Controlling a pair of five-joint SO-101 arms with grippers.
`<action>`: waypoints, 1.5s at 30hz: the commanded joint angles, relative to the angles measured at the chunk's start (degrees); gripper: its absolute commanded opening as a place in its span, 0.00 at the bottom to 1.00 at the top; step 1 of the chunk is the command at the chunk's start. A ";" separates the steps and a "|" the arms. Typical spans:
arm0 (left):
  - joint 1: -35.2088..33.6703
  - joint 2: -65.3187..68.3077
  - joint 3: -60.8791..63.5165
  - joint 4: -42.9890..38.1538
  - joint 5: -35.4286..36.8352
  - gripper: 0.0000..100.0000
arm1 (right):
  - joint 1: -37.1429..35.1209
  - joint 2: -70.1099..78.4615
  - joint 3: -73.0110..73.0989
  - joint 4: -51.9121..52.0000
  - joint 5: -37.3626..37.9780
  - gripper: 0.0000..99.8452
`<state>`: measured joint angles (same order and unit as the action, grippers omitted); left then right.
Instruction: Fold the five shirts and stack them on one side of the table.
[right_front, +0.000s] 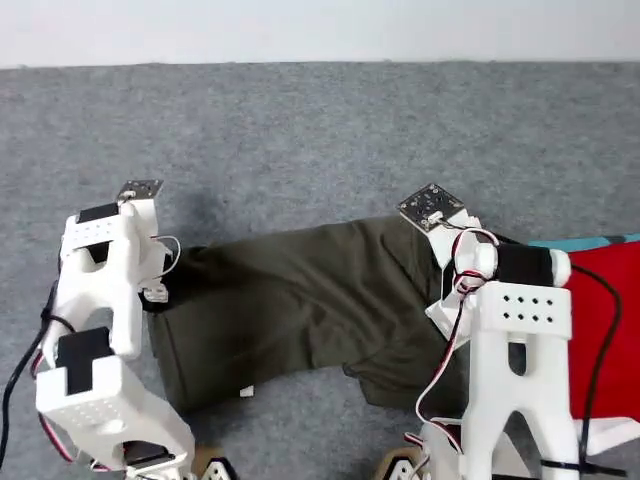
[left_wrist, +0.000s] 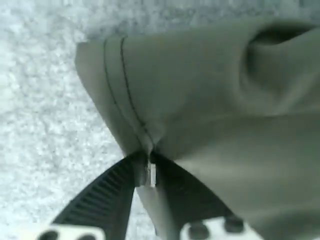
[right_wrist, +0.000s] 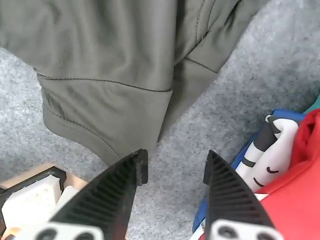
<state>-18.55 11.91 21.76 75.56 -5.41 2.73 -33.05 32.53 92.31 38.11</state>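
The olive shirt (right_front: 300, 300) lies spread and creased across the middle of the grey table (right_front: 300, 130). The left gripper (left_wrist: 146, 169) is closed tight on a stitched edge of this shirt. The cloth is pinched between its 2 jaws at the shirt's end nearest that arm. The right gripper (right_wrist: 175, 167) stands partly open and holds nothing. It hangs over bare table just beside a hemmed sleeve of the olive shirt. A red shirt (right_front: 605, 330) lies at the table's side by the right arm, with a blue and white garment (right_wrist: 274, 150) touching it.
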 joint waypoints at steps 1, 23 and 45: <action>0.18 -5.71 -5.32 -0.53 0.09 0.01 | 0.22 -1.45 -0.18 -0.66 0.00 0.19; 9.23 13.45 -34.68 6.59 0.09 0.02 | 0.66 -1.45 -0.18 -0.57 -0.09 0.19; 5.98 19.16 -34.33 11.52 -0.26 0.02 | -10.15 32.22 -3.34 -52.97 -17.05 0.19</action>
<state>-10.55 30.46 -12.62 90.33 -5.67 -8.97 -5.36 32.44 46.95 21.67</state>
